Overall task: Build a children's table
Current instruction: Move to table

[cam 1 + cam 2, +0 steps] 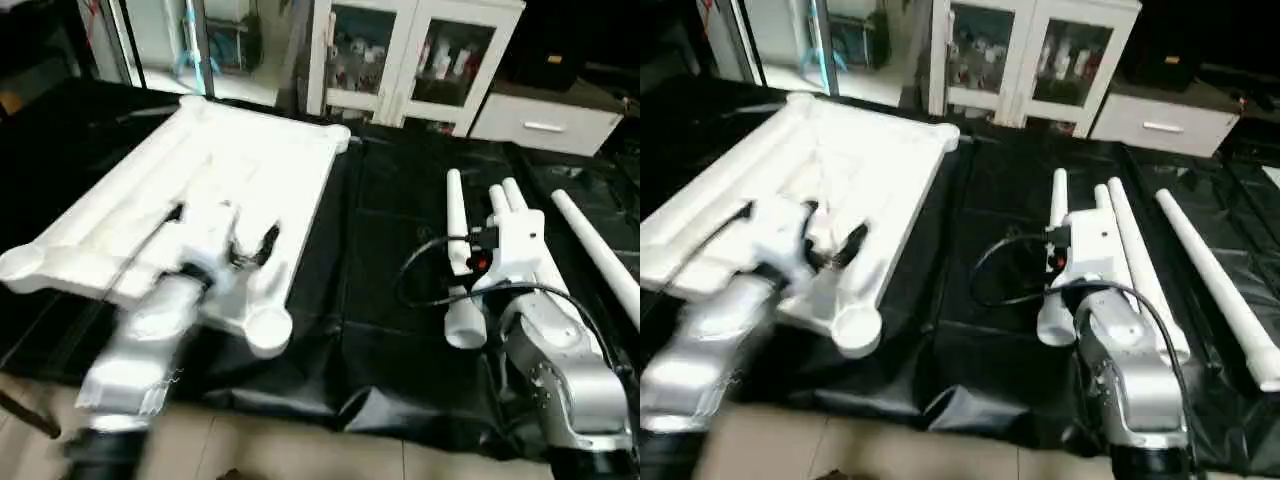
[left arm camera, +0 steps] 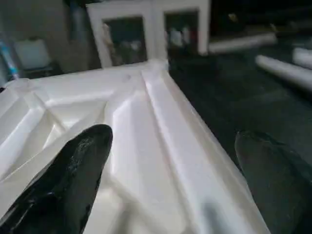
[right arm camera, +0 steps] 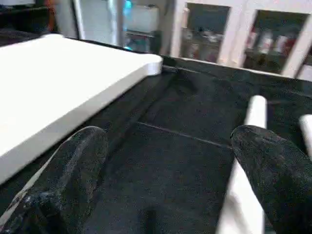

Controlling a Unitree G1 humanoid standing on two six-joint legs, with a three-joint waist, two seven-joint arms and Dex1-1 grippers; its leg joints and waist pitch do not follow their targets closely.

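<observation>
Underneath, black sheet [image 1: 400, 330]; beyond, white cabinet [image 1: 410, 60]

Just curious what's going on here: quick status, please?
Both claws open, empty: left claw over white plastic tabletop, right claw by white tube legs. No legs fitted. Nothing blocking.

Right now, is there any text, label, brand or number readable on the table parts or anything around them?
No readable text anywhere.
Table top: plain white ribbed plastic, no marking seen.
Legs: plain white, no label.
Cabinet: items behind the glass doors are too small and blurred to read.
</observation>
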